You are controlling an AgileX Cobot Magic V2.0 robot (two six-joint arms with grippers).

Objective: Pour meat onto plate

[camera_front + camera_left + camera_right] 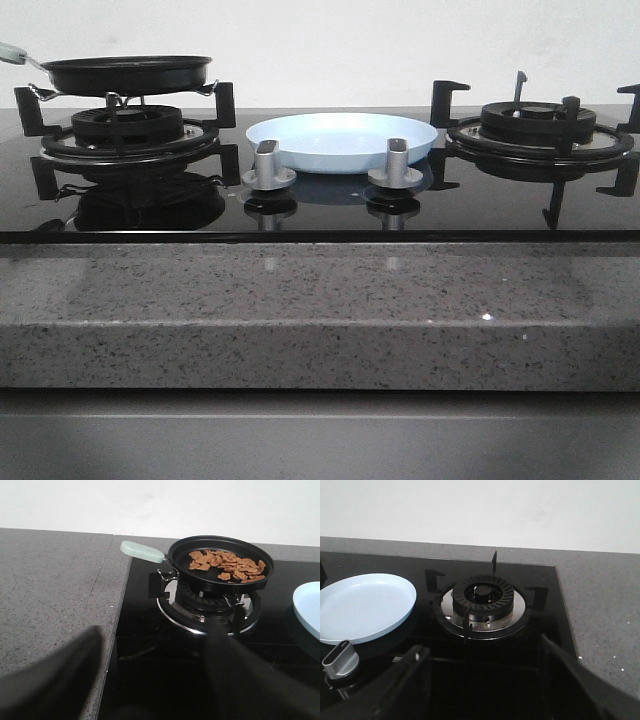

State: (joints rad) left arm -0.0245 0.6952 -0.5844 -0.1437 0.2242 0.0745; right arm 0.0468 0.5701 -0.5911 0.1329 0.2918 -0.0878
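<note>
The meat (227, 565), a heap of small orange-brown slices, lies in a black frying pan (220, 567) with a pale green handle (142, 552) on the left burner. The pan also shows in the front view (125, 72). The pale blue plate (340, 140) sits empty on the black hob between the two burners, and shows in the right wrist view (362, 607) and at the edge of the left wrist view (307, 607). My left gripper (155, 637) is open and empty, well short of the pan. My right gripper (482, 652) is open and empty before the right burner.
The right burner (482, 600) with black pan supports stands bare. Two silver knobs (268, 165) (395, 163) stand just in front of the plate. A grey speckled stone counter (320, 300) surrounds the hob. A white wall is behind.
</note>
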